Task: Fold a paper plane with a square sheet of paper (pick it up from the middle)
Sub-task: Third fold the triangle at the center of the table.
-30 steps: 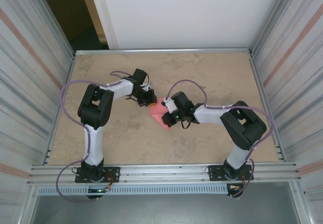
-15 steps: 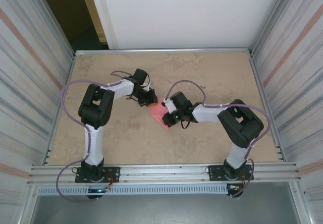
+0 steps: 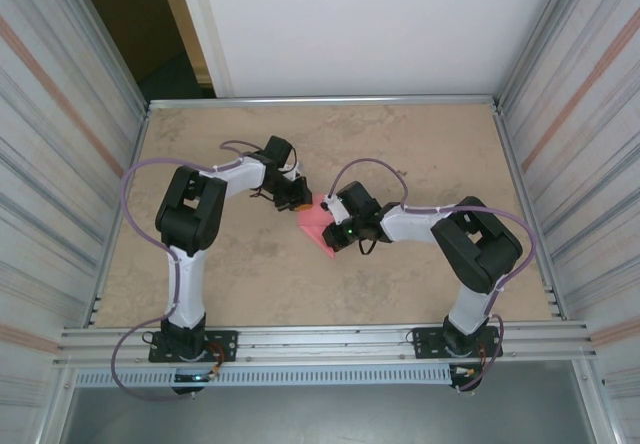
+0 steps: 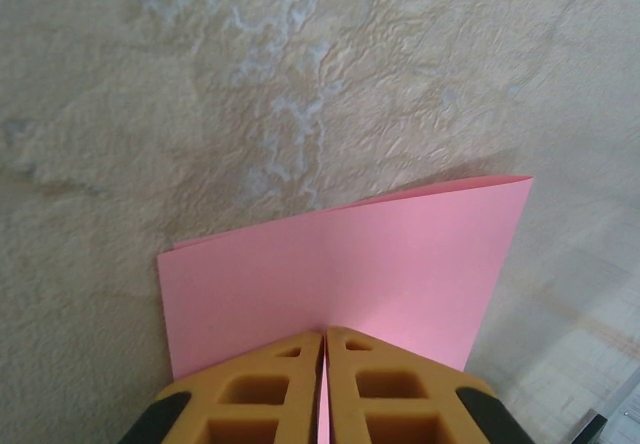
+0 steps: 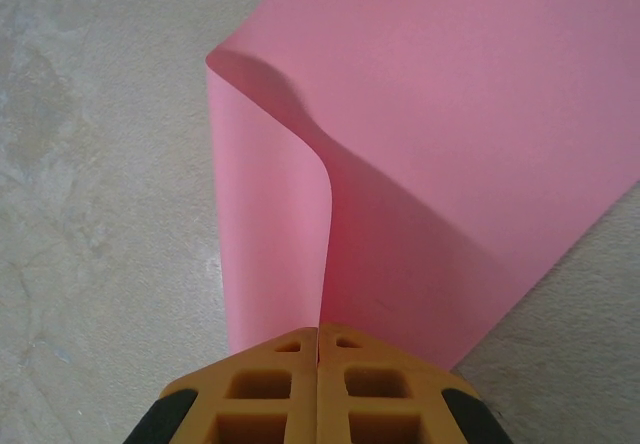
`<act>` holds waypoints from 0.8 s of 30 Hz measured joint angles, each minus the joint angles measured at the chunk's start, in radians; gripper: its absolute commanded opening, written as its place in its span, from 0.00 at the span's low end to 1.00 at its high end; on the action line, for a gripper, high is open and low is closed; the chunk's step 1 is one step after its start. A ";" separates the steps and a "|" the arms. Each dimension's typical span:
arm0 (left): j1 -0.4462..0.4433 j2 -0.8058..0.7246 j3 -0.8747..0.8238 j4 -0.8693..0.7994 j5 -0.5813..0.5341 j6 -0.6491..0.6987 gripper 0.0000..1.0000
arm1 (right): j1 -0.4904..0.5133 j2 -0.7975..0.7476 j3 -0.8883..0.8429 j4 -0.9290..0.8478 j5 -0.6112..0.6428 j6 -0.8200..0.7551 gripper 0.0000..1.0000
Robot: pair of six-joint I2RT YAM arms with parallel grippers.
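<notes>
The square sheet of paper (image 3: 312, 227) is pink and lies bent near the middle of the table, between my two grippers. My left gripper (image 3: 299, 203) is shut on one edge of it; in the left wrist view the paper (image 4: 350, 264) stands up from the orange fingertips (image 4: 290, 364). My right gripper (image 3: 328, 221) is shut on the opposite side. In the right wrist view the paper (image 5: 470, 144) curls over into a soft rounded fold running up from the closed jaws (image 5: 318, 332).
The beige mottled table top (image 3: 420, 144) stretches on all sides of the paper. Corrugated metal walls (image 3: 60, 164) close in left and right, and an aluminium rail (image 3: 320, 339) runs along the near edge by the arm bases.
The right arm has shifted slightly left at the elbow, its gripper hardly moving. The left arm has stayed put, and both grips are unchanged.
</notes>
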 measured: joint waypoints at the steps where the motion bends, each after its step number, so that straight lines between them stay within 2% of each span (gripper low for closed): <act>1: 0.000 0.000 0.000 0.000 0.000 0.000 0.10 | 0.000 0.000 0.000 0.000 0.000 0.003 0.06; 24: 0.000 0.000 0.000 0.000 0.000 0.000 0.10 | 0.000 0.014 0.016 -0.013 0.003 0.006 0.06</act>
